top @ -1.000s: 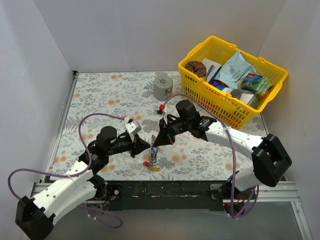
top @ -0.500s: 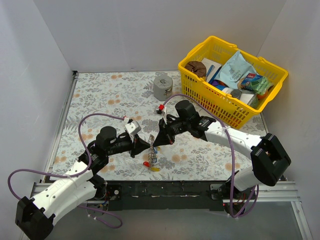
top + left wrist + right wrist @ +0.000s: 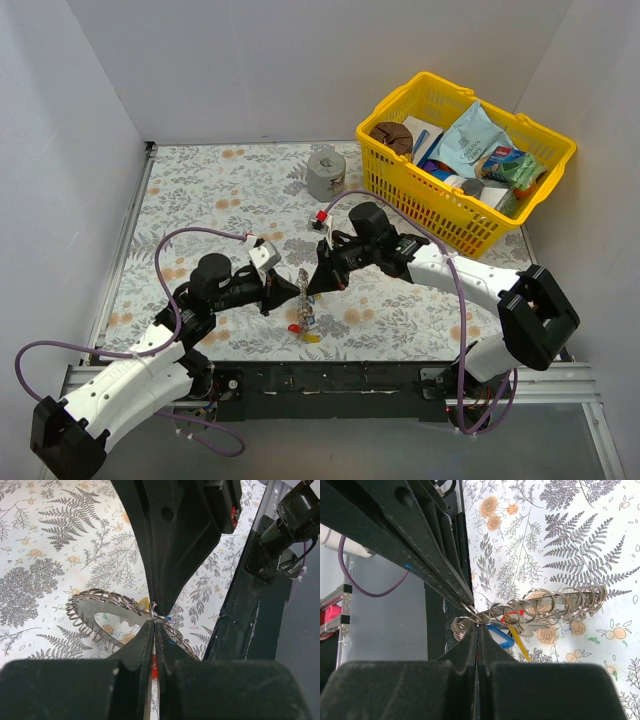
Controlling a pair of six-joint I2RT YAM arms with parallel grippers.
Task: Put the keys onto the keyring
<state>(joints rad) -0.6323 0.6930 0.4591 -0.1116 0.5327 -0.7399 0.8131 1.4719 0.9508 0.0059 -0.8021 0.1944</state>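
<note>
The keyring (image 3: 92, 611), a flat grey ring wrapped in wire coils, is held above the table between both grippers. It shows edge-on in the right wrist view (image 3: 555, 602). My left gripper (image 3: 153, 626) is shut on the ring's near edge. My right gripper (image 3: 477, 626) is shut on the wire at the ring's end, tip to tip with the left one. A blue key (image 3: 501, 635), a yellow key (image 3: 519, 644) and a red key (image 3: 518, 612) hang from the coils. In the top view the keys (image 3: 306, 324) dangle below the two grippers (image 3: 303, 286).
A grey paper roll stands at the back of the floral mat. A yellow basket (image 3: 452, 218) full of packets stands at the back right. The table's black front rail (image 3: 330, 380) lies just below the keys. White walls close in on both sides.
Almost nothing: both grippers stay shut at the ring, and the right arm has edged very slightly to the left.
</note>
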